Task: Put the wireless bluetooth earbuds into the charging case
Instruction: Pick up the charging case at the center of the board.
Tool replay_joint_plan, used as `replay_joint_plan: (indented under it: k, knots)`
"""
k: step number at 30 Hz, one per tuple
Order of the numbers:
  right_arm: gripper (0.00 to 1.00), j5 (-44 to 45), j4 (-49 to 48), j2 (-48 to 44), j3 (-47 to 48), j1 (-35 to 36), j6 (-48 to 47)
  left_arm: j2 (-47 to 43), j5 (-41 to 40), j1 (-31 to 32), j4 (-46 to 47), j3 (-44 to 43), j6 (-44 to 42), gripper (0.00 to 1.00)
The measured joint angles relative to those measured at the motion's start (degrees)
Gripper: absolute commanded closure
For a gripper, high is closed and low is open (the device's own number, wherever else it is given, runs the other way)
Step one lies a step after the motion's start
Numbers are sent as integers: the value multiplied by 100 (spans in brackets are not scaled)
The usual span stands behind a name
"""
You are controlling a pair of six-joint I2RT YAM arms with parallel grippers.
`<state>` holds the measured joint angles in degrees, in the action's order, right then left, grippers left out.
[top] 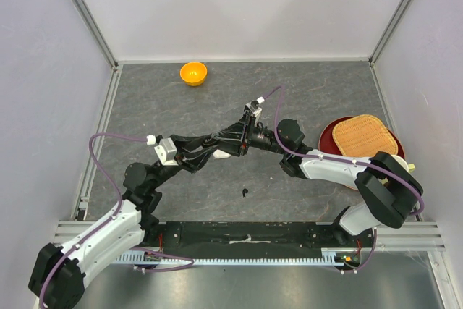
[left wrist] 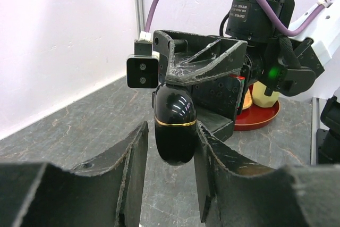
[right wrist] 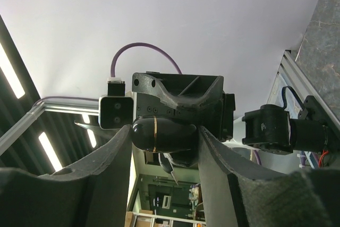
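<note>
On my feeds the 2 arms meet nose to nose over the middle of the dark grey stone-patterned table (top: 311,92), and the glossy black pebble-shaped charging case (left wrist: 175,115) hangs between them, up off the surface. Its gold seam shows and the lid is closed.

The right gripper (right wrist: 163,136) is clamped on it. From the right wrist the case lies crosswise, with both ends pressed against the 2 fingers.

The left gripper (left wrist: 171,155) brackets the same case from the opposite side. One finger (left wrist: 210,163) touches the shell and the other (left wrist: 133,168) sits just beside it with a sliver of table showing between, so I cannot tell whether this hand truly grips.

1 tiny black comma-shaped earbud (top: 246,193) lies on the table nearer the arm bases, well apart from the case. I cannot make out the other buds.

A small orange bowl (top: 193,73) sits at the far edge. At the right, a round red plate (top: 329,139) carries a woven straw-coloured tray (top: 365,135).
</note>
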<state>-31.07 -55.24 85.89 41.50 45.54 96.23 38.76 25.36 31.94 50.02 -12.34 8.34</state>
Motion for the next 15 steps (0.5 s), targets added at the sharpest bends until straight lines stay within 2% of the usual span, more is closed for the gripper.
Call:
replay_joint_plan:
  k: [7, 10, 14, 15]
  knots:
    - [79, 0, 0, 24, -2, 11, 0, 63, 0, 0, 127, 0, 0, 54]
    - [79, 0, 0, 28, -2, 13, 2, 74, -2, 0, 142, 0, 2, 60]
    - [79, 13, 0, 35, -2, 15, 0, 101, 13, 2, 164, 0, 35, 79]
    - [78, 22, 0, 37, -2, 15, 0, 103, 11, 2, 166, 0, 48, 88]
